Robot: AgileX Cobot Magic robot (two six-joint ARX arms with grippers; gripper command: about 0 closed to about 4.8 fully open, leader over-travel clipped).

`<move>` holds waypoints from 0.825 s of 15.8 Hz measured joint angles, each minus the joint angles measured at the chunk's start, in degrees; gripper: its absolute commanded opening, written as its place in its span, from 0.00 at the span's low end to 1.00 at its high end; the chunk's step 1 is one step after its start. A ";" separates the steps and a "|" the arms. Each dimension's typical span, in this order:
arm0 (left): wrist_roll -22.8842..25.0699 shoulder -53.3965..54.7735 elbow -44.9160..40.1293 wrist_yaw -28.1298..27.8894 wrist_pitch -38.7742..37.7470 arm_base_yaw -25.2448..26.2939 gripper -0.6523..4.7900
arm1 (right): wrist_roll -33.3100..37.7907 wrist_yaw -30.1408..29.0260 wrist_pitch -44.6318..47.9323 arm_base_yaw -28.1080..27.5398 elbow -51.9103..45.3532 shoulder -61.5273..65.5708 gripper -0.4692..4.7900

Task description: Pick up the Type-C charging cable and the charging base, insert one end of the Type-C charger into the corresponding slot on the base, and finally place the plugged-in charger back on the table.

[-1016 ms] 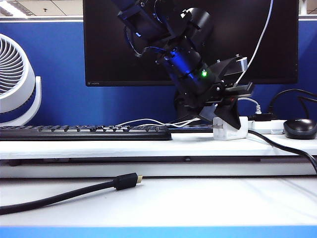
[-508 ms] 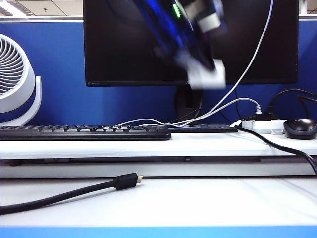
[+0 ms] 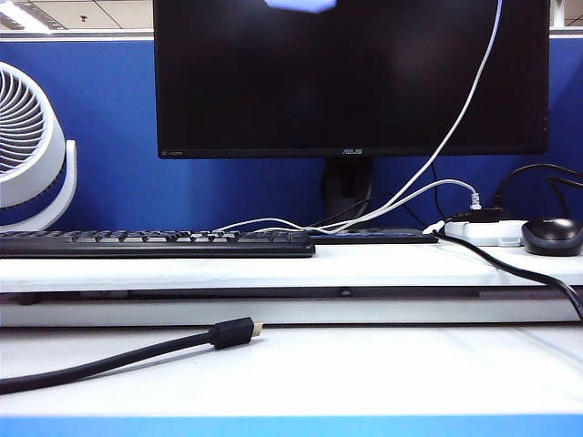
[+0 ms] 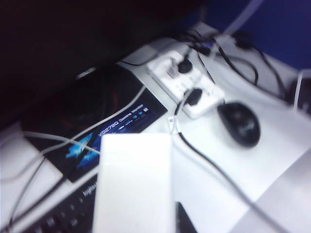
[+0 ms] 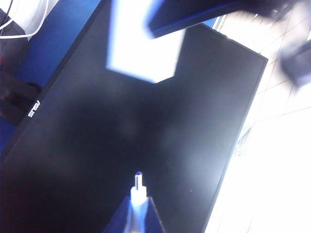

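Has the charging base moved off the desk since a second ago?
Yes. The charging base was on the table beside the power strip; now it is up at the monitor's top edge, held in the left pincer.

The charging base (image 4: 133, 182) is seen as smooth off-white plastic, matt, no marks; it is gripped by the left gripper (image 4: 133, 228), raised above the desk. The Type-C charging cable (image 3: 455, 118) is jacketed in smooth white plastic; its plug tip (image 5: 138, 180) looks silvery metal, pinched in the closed right gripper (image 5: 138, 213) in front of the monitor. The monitor (image 3: 351, 77) screen is dark, semi-matt, framed in black plastic. The table (image 3: 364, 364) is a smooth white board, low sheen. The mouse (image 4: 239, 124) shell is glossy black plastic. The black cable (image 3: 118, 355) is matt rubbery, gold-tipped.
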 measured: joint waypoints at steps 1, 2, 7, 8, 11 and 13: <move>-1.88 -0.79 0.09 1.49 -0.50 0.11 0.21 | 0.00 0.00 0.00 0.00 0.00 0.00 0.09; -3.65 -1.66 0.09 7.43 -1.18 1.16 0.21 | 0.00 -0.02 0.00 0.00 -0.02 0.00 0.09; -12.04 -2.47 0.11 54.23 0.13 9.60 0.21 | 0.02 -3.78 9.18 0.37 -0.02 -0.02 0.09; -12.74 -2.34 0.11 58.99 0.70 10.27 0.21 | 0.02 -4.66 10.67 0.57 -0.02 -0.04 0.09; -15.26 -2.32 0.11 68.26 3.96 10.84 0.21 | 0.04 -4.74 12.72 4.98 -0.07 -0.46 0.09; -16.48 -2.32 0.11 73.18 6.95 10.75 0.21 | 0.04 -4.15 13.09 8.24 -0.07 -0.81 0.09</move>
